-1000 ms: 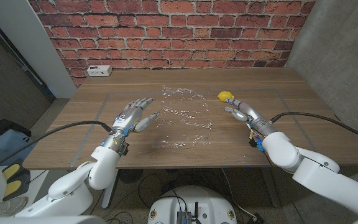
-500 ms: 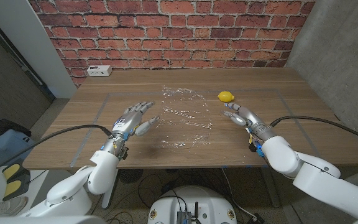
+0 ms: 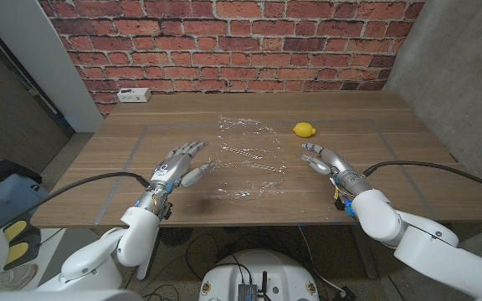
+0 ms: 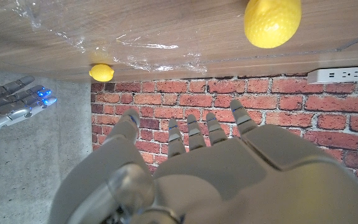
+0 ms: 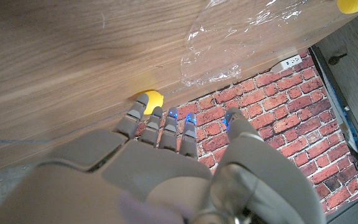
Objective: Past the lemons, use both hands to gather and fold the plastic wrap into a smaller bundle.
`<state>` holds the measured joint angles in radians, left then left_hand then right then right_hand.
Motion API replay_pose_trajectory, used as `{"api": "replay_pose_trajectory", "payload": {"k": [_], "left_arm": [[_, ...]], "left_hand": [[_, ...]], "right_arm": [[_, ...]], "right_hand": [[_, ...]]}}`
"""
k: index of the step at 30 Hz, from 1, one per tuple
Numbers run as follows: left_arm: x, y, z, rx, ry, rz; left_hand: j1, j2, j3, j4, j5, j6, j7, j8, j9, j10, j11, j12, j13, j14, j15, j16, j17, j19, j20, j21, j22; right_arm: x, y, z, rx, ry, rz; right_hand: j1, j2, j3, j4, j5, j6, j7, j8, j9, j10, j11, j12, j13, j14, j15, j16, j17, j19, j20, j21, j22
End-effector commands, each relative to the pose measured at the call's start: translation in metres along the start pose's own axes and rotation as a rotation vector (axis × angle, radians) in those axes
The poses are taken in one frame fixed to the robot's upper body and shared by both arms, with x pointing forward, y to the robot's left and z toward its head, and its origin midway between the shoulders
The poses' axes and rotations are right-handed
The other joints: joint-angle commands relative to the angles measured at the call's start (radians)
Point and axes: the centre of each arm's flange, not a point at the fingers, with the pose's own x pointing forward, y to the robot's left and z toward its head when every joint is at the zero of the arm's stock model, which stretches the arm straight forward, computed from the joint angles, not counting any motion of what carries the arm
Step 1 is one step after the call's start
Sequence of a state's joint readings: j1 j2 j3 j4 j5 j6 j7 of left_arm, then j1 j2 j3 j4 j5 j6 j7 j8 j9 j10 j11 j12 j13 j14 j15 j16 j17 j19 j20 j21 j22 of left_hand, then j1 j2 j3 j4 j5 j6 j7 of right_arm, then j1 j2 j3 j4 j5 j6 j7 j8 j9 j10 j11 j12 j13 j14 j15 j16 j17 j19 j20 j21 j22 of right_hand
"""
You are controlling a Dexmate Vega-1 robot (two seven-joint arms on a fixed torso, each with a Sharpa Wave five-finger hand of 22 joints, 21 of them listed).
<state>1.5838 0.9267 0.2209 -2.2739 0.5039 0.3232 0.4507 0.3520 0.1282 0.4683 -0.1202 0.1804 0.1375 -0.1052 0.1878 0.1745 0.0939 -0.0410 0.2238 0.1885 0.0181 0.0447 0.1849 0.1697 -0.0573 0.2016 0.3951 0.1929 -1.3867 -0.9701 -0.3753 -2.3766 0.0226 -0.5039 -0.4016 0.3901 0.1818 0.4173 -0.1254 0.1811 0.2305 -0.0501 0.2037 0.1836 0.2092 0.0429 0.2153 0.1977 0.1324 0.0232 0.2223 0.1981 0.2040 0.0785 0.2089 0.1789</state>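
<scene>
a: start at the fingers; what are they doing?

b: the left hand (image 3: 176, 166) has its fingers (image 3: 192, 149) stretched out and a little apart, thumb off to the side, nothing in them; the tips reach toward the near-left edge of the plastic wrap (image 3: 248, 156), and i cannot tell from the head view whether they touch it; the right hand (image 3: 328, 160) is the same, fingers (image 3: 311, 150) extended and spread, gripping nothing, just beside the wrap's right edge.

a: and the wrap itself?

b: lying spread and crinkled on the wooden table (image 3: 408, 159), in the middle between the 2 hands; not gathered into any bundle yet; from the left wrist view it shows as a clear wrinkled sheet (image 4: 104, 46) on the wood.

a: lemons?

b: in the head view 1 lemon (image 3: 305, 130) sits past the right hand, near the wrap's far-right corner but apart from it; the left wrist view shows 2, a small far one (image 4: 101, 72) and a big close one (image 4: 272, 22); the right wrist view has one (image 5: 150, 100) by the fingertips and another (image 5: 357, 5) at the picture's edge.

a: anything further out?

b: a white power strip (image 3: 132, 94) at the table's far-left corner, against the brick wall (image 3: 224, 42).
</scene>
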Motion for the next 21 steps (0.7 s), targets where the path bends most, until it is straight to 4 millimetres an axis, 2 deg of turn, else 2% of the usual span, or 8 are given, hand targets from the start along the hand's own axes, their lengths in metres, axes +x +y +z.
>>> {"api": "replay_pose_trajectory", "payload": {"k": [1,21], "left_arm": [[-0.007,-0.008,-0.003,-0.006,0.024,-0.011],[-0.009,-0.019,-0.006,0.001,0.035,-0.038]], "left_hand": [[0.012,0.001,0.004,-0.009,-0.002,0.006,0.001,-0.001,0.004,0.011,-0.002,-0.002,0.004,0.004,0.003,-0.001,0.003,0.005,0.001,-0.007,0.005],[0.027,0.003,0.012,-0.022,0.0,0.028,0.002,0.005,0.004,0.023,-0.002,-0.001,0.004,0.007,0.002,0.0,0.003,0.011,-0.001,-0.009,0.005]], "right_arm": [[-0.002,0.009,-0.002,-0.037,0.016,0.0],[-0.002,0.024,0.001,-0.097,0.031,0.015]], "right_hand": [[0.017,0.001,0.009,0.002,0.008,0.016,0.002,0.005,0.005,0.01,-0.006,0.004,0.002,0.008,-0.009,0.008,0.003,0.006,-0.001,0.01,0.003],[0.068,0.005,0.039,-0.011,0.014,0.058,0.004,0.011,0.006,0.038,-0.013,0.006,0.002,0.031,-0.032,0.013,0.002,0.032,-0.006,0.016,0.003]]}}
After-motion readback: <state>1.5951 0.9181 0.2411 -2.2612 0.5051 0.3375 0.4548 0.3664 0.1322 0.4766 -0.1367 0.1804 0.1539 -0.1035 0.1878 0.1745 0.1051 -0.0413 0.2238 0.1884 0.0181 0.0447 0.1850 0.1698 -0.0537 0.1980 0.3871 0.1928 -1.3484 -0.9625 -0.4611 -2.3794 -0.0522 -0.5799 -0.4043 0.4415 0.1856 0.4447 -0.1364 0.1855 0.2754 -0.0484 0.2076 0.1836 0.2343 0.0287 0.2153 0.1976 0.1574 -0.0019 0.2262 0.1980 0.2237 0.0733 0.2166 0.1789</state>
